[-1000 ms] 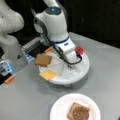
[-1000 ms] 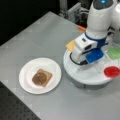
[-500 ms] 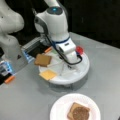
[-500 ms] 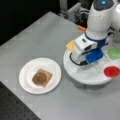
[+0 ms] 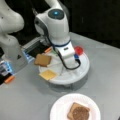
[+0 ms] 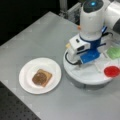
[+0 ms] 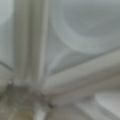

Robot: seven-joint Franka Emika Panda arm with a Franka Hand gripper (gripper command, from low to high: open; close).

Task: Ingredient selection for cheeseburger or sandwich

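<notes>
The gripper (image 5: pixel 65 68) is seen low over the round white tray (image 5: pixel 82 71), mid frame; whether it is open cannot be told. At the bottom, a toast square (image 5: pixel 78 111) with a dark patty (image 6: pixel 40 77) is laid on a white plate (image 5: pixel 58 110). Farther up, cheese (image 5: pixel 48 74), toast (image 5: pixel 43 60) and a red disc (image 5: pixel 79 50) are seen on the tray. Lettuce (image 6: pixel 114 53) is seen at the right edge.

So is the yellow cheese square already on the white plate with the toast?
No, the yellow cheese square lies on the round tray, while the white plate holds only toast and patty.
</notes>
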